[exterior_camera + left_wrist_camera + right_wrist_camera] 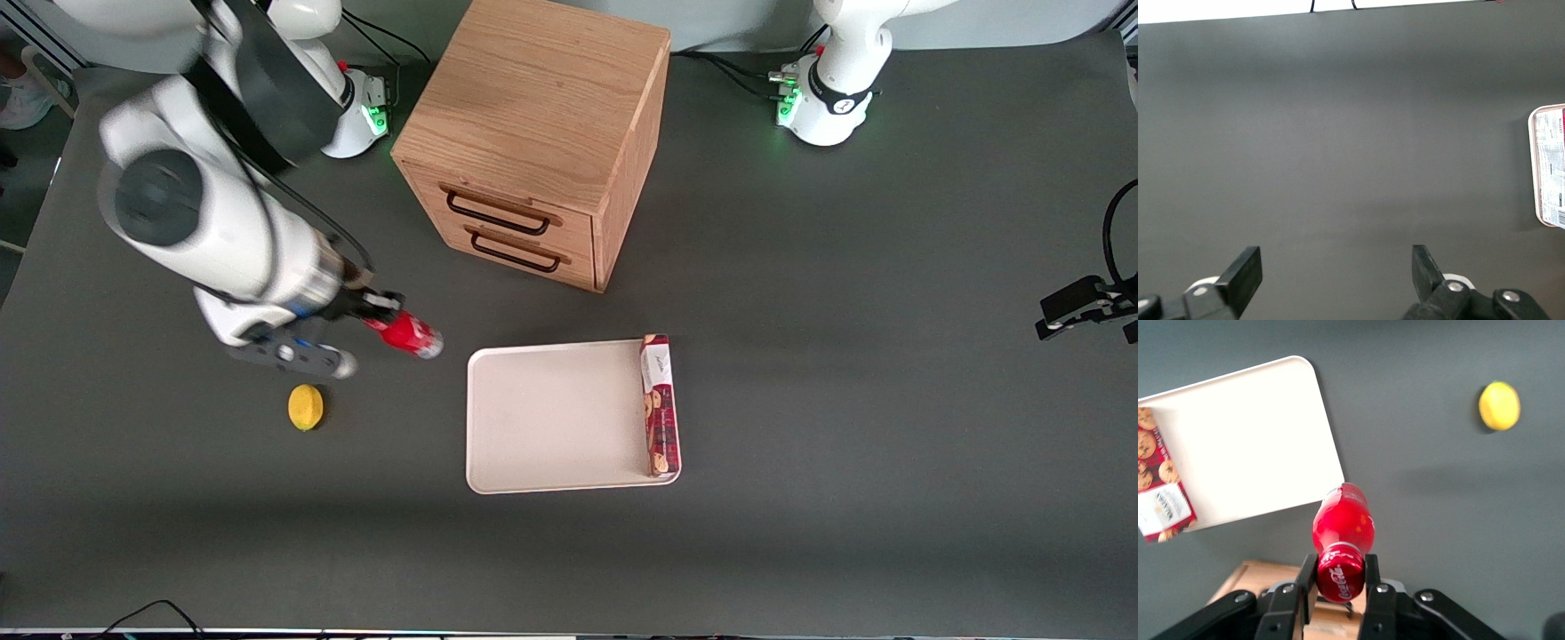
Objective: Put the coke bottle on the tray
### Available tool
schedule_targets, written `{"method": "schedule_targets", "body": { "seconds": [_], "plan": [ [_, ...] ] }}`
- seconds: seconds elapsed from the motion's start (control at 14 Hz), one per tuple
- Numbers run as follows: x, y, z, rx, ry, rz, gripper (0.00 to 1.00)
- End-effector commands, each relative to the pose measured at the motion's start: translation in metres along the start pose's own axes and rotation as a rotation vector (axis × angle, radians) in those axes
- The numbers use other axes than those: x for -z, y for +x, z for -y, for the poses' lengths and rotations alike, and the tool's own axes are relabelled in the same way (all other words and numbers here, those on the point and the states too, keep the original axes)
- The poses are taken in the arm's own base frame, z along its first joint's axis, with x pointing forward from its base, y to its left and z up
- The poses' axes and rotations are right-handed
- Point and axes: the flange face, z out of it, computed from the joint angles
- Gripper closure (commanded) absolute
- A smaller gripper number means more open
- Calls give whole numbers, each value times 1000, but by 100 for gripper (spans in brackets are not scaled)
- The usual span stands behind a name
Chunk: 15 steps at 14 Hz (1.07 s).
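Item 1: small slim red coke bottle with red cap and silvery base (404, 332), held at the neck, just under the cap, by the right arm's gripper (1340, 579). The jaws are closed on the neck; the bottle is carried nearly upright, base pointing down, apparently clear of the dark grey table (845, 373).

Item 2: large flat cream-white rectangular tray with rounded corners and low rim (551, 418), near the bottle, nearer the front camera than the wooden two-drawer cabinet (533, 142). Not yet reached.

Item 3: long red biscuit box (660, 404), lying inside the tray along the edge toward the parked arm's end.

Item 4: small yellow lemon-like fruit (306, 407), on the table just beside the gripper, nearer the front camera.

Risks, judged: the grip is narrow and high, so the bottle may swing or slip during travel. If released tilted, it could topple and roll on the flat tray, perhaps over the low rim. A low approach might clip that rim and shift the tray.
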Motion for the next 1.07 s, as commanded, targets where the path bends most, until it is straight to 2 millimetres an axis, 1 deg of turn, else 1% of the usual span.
{"method": "schedule_targets", "body": {
  "seconds": [0.0,0.07,0.14,0.29,0.43,0.5,0.57,0.64,0.71,0.79,0.86,1.0],
  "plan": [
    [-44,11,33,-75,2,-4,93],
    [-52,8,39,-84,5,-1,93],
    [-59,4,49,-86,4,-17,93],
    [-95,5,64,-92,-22,-56,93],
    [-127,10,69,-98,-41,-84,93],
    [-137,11,72,-96,-30,-99,92],
    [-143,10,75,-92,-19,-107,88],
    [-147,10,76,-92,-17,-112,86],
    [-147,9,78,-89,-14,-118,77],
    [-146,9,79,-86,-14,-120,52],
    [-145,9,78,-95,-12,-118,1],
    [-139,13,77,-107,-2,-126,0]
  ]
}}
